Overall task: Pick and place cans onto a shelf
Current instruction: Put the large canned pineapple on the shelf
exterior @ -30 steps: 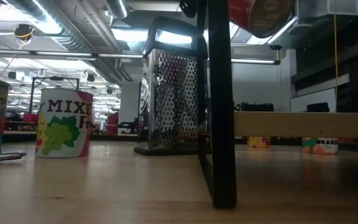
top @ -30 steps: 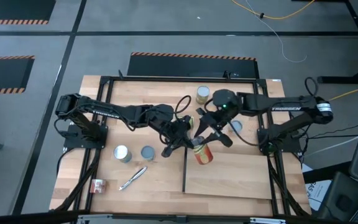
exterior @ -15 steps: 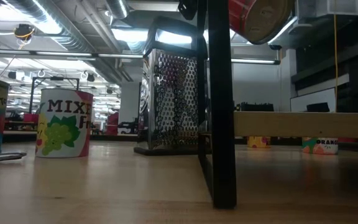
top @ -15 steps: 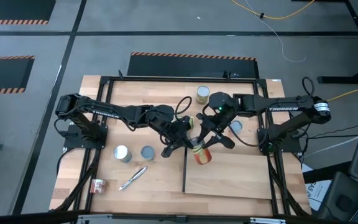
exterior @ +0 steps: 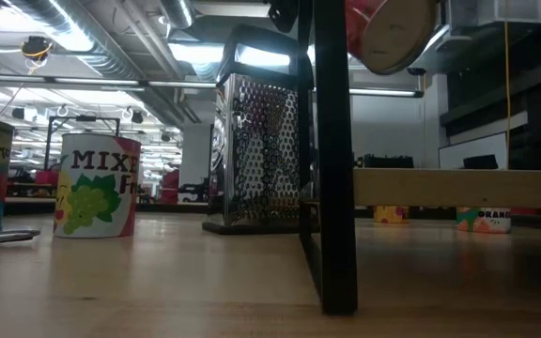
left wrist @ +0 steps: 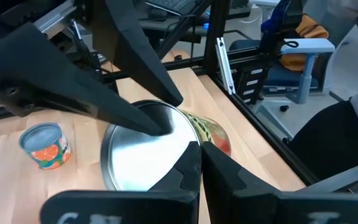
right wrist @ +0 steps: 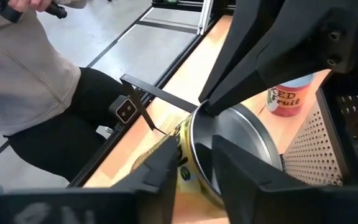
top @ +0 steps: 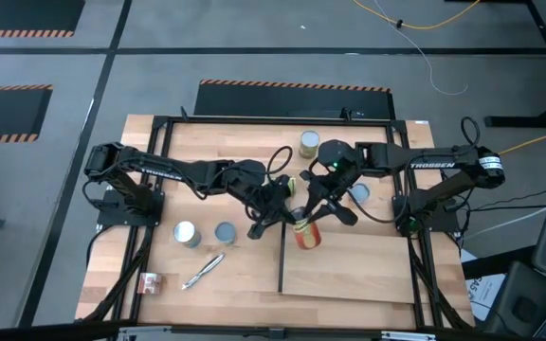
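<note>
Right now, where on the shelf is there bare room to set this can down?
The shelf is bare over most of its pale panel, between the black bar and the table frame's right rail. The crowded spot is its top-left corner, where the left gripper and right gripper meet around the red can.

We are in an industrial robotics lab. The wooden table [top: 254,142] sits in a black metal frame [top: 273,120] on grey concrete flooring with orange-black hazard stripes [top: 294,86]. Behind the table, exposed ceiling ducts [exterior: 83,47], strip lighting and cluttered benches fill the room.
</note>
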`<action>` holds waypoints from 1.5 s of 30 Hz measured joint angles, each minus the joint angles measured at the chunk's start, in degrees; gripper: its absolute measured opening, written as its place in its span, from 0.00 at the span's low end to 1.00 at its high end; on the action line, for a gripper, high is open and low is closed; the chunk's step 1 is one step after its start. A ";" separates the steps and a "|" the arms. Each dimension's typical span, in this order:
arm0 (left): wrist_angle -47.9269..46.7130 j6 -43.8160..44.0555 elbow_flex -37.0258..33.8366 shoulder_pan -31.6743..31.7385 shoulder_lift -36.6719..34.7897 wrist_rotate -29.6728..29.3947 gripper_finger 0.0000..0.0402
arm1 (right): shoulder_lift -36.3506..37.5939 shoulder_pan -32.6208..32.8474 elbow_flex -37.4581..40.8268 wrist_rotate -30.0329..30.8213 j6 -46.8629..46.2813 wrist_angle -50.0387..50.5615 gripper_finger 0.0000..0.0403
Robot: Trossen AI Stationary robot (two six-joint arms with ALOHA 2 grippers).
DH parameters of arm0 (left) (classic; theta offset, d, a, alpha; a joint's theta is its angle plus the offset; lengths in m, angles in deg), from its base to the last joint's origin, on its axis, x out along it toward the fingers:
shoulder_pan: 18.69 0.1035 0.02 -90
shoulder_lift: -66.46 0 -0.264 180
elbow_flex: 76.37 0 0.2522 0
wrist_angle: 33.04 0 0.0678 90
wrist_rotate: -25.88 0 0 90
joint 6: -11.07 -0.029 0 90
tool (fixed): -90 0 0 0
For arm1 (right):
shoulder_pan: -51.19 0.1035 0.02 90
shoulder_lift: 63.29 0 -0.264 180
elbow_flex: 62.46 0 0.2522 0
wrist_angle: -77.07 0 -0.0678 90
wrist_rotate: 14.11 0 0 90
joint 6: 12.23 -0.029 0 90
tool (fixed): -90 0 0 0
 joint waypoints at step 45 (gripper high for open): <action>1.20 -0.51 -0.04 -0.11 -0.11 -7.00 0.22 | 12.72 10.38 0.09 13.74 -6.96 15.80 0.00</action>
